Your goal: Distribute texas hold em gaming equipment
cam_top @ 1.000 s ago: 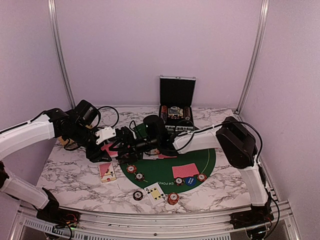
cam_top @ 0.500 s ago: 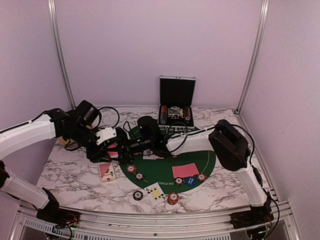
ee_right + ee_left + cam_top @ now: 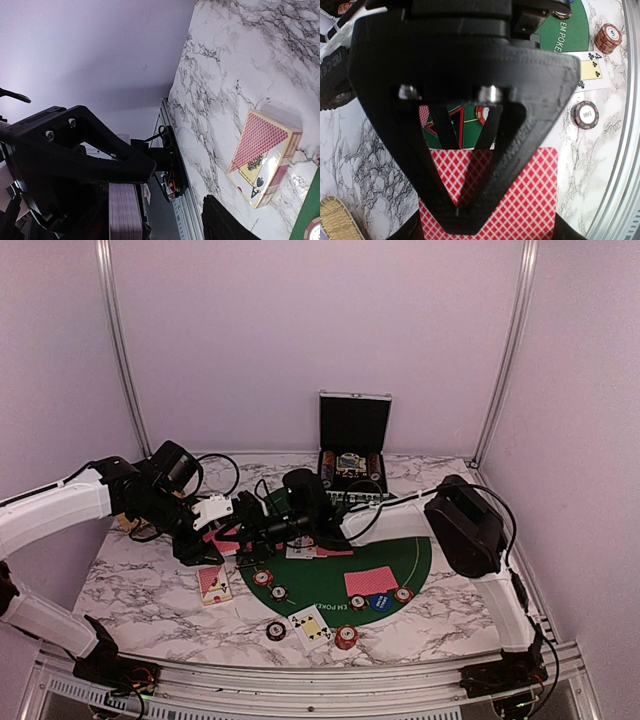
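My left gripper (image 3: pixel 222 536) is shut on a deck of red-backed cards (image 3: pixel 213 535) at the mat's left edge. In the left wrist view a black finger shows over the deck's checked back (image 3: pixel 520 200). My right gripper (image 3: pixel 248 540) reaches across the mat and is open right beside the deck. In the right wrist view (image 3: pixel 180 185) the deck's edge (image 3: pixel 124 215) shows under one finger. A red-backed card pair (image 3: pixel 372 582), a face-up card (image 3: pixel 312 625), a blue disc (image 3: pixel 380 602) and several chips (image 3: pixel 262 578) lie on or near the green mat (image 3: pixel 420 550).
A card box (image 3: pixel 213 582) lies on the marble left of the mat and shows in the right wrist view (image 3: pixel 262 155). An open chip case (image 3: pixel 353 445) stands at the back. A straw basket (image 3: pixel 337 222) sits at far left. Loose chips (image 3: pixel 346 637) lie near the front edge.
The right arm's wrist and elbow swung left, then back a little to the right. The left arm and the deck have stayed put.
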Controlling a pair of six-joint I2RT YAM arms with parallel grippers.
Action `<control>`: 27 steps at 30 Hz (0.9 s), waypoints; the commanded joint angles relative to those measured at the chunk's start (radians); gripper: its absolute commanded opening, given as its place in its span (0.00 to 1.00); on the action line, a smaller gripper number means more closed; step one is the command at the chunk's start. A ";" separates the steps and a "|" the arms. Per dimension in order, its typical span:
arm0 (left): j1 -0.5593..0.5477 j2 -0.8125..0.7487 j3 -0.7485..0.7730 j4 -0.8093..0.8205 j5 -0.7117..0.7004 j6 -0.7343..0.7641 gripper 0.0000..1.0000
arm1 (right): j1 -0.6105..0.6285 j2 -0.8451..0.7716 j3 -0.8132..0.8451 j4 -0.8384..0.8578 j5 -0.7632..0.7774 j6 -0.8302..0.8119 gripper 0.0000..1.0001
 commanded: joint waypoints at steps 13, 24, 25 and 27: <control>0.001 -0.006 0.027 0.001 0.015 -0.008 0.00 | -0.032 -0.099 -0.015 -0.177 -0.003 -0.127 0.27; 0.002 -0.004 0.032 0.001 0.012 -0.008 0.00 | -0.046 -0.152 -0.041 -0.233 -0.007 -0.163 0.18; 0.001 -0.004 0.031 0.002 0.013 -0.006 0.00 | -0.046 -0.156 -0.041 -0.234 -0.006 -0.162 0.15; 0.001 -0.005 0.029 0.001 0.012 -0.005 0.00 | -0.047 -0.164 -0.045 -0.235 -0.007 -0.157 0.10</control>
